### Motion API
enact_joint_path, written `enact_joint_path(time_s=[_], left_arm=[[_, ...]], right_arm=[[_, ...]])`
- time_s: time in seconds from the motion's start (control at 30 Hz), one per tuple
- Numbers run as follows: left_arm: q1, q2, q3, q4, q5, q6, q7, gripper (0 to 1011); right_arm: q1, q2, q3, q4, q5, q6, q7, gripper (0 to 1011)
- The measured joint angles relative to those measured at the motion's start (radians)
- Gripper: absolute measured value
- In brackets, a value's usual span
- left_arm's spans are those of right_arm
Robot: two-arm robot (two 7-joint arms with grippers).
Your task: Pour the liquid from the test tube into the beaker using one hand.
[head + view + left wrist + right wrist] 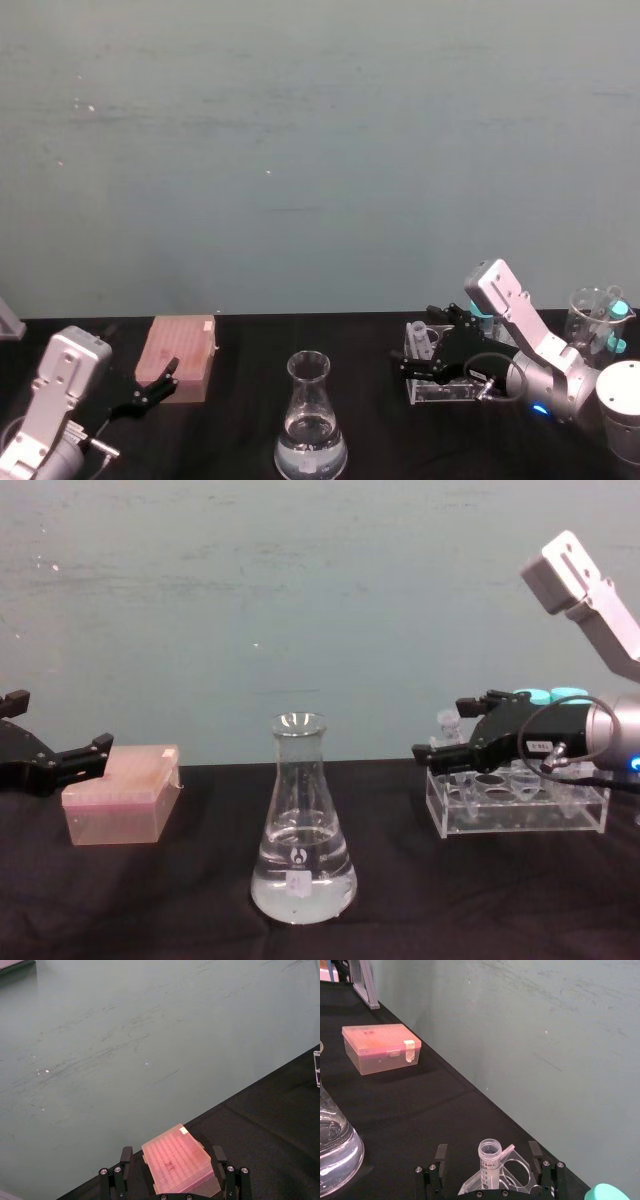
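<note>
Beaker (pixel 302 820) is seen front-centre, part-filled. Test tube (pixel 490 1159) is seated upright at the left end of the rack (pixel 560 815); right gripper (pixel 487 1148) is set wide astride it, not yet closed. Grasp, lift, pour are judged outstanding. Left gripper (pixel 172 1150) is parked wide by pink box (pixel 179 1172)

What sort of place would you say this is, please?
Probably a laboratory bench set-up: a glass beaker holding clear liquid, a clear acrylic tube rack and a pink lidded box stand on a black-covered table.
</note>
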Motion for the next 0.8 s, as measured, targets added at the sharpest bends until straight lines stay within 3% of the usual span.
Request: enact_joint_path(time_s=[0.8], left_arm=[[0.0,0.0,0.0,0.0,0.0,0.0,0.0,1000]], right_arm=[[0.005,-0.012,0.013,0.027,-0.022,0.0,-0.015,1003]])
